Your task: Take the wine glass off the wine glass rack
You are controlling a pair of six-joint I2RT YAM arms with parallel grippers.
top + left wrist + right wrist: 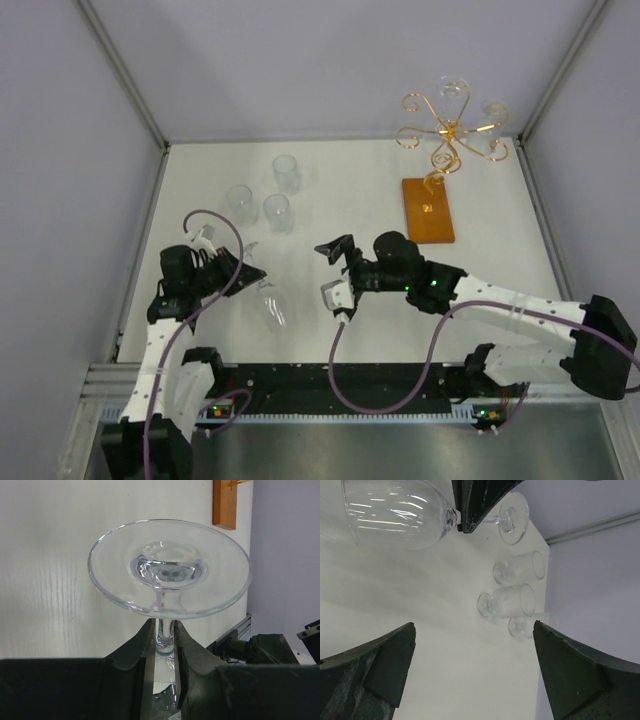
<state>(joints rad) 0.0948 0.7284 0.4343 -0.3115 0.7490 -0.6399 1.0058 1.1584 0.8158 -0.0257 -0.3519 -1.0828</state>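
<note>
Top external view, item one: wine glass (268, 296), clear, off the rack and at the near-left of the white counter (350, 180). It is held by the left claw (243, 268), whose fingers are narrowed onto the stem. The left wrist view shows the stem pinched between the two dark fingers, with the round foot just beyond their tips. The right wrist view shows the bowl on one side of that claw and the foot on the other. Whether the bowl touches the counter cannot be told. Item two: right claw (336, 272), jaws spread wide and holding nothing, just right of the glass. Item three: wine glass rack (450, 132), gold scrolls over an orange-brown base, far right, well apart from both claws. Item four: three small clear glasses (277, 212) grouped at far left-centre.
</note>
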